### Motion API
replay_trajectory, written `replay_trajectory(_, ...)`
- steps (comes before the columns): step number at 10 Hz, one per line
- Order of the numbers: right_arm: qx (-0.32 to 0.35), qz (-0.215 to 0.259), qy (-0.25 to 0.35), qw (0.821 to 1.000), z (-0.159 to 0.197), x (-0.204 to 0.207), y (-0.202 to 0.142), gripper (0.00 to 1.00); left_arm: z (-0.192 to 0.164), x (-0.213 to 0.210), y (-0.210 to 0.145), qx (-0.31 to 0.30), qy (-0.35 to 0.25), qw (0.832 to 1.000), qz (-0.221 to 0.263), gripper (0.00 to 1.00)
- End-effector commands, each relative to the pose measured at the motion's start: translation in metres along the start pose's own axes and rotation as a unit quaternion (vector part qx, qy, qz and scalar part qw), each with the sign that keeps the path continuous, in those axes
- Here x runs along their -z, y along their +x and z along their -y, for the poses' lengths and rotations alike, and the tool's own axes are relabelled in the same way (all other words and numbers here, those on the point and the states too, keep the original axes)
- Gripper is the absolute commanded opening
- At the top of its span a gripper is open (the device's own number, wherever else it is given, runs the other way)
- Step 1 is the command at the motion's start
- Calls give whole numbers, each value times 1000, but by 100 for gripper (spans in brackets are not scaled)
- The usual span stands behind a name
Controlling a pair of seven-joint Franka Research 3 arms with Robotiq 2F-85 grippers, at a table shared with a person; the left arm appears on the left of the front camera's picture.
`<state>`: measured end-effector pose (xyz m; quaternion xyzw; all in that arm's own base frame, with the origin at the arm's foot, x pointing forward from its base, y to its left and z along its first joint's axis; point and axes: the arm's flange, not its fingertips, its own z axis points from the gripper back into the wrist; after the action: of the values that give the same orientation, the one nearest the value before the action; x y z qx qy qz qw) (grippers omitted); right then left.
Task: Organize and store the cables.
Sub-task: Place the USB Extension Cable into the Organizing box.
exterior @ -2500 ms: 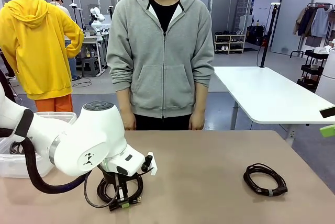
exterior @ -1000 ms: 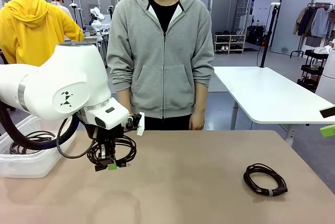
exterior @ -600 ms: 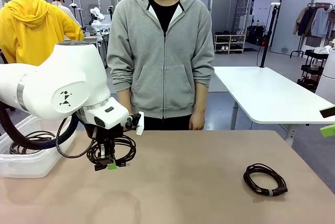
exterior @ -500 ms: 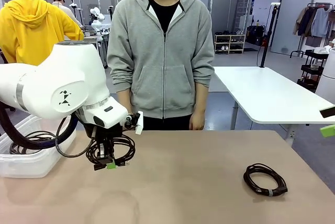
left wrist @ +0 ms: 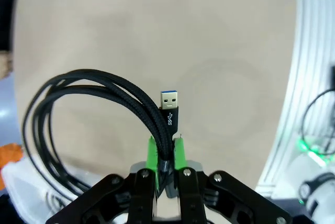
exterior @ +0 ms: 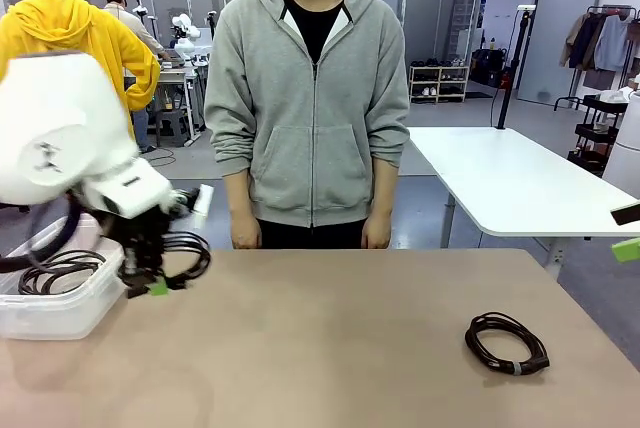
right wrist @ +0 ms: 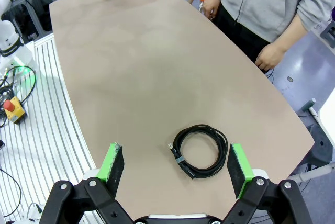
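1. Left hand [exterior: 155, 286] clamps a coiled cable [exterior: 188, 251] off the counter [exterior: 340, 348], beside the bin [exterior: 70, 310] at 9 o'clock.
2. Right hand [right wrist: 175, 162] open above second cable [right wrist: 200, 150], lying at 4 o'clock.

Robotics lab in an open hall, with a tan work table [exterior: 380, 348] in front and a white table [exterior: 500, 183] behind, on a bare grey floor. Emergency-stop button [right wrist: 13, 110] and loose wiring on slatted platform beside the bench. Storage shelf [exterior: 437, 81] and clothes rack [exterior: 603, 38] at the back.
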<state>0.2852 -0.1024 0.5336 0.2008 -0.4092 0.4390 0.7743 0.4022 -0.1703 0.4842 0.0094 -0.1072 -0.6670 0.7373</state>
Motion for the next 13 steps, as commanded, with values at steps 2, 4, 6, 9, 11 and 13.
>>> replay_trajectory(2, -2, 1, -3, 1000, -2, 0, 1, 100, -32, -36, -87, 15, 4, 1000, 0, 14)
replay_trajectory(4, -2, 1, -3, 1000, -2, 0, 1, 100, -62, -52, -129, 25, 11, 1000, 2, 14)
replay_trajectory(6, -2, 1, -3, 1000, -2, 0, 1, 100, -98, -45, -157, 15, 1, 1000, -4, 14)
replay_trajectory(9, -2, 1, -3, 1000, -2, 0, 1, 100, -134, 1, -188, -8, -4, 999, -32, 14)
replay_trajectory(11, -2, 1, -3, 1000, -2, 0, 1, 100, -151, 19, -207, -34, -2, 998, -43, 14)
replay_trajectory(13, -2, 1, -3, 1000, -2, 0, 1, 100, -158, 27, -218, -54, -30, 998, -31, 14)
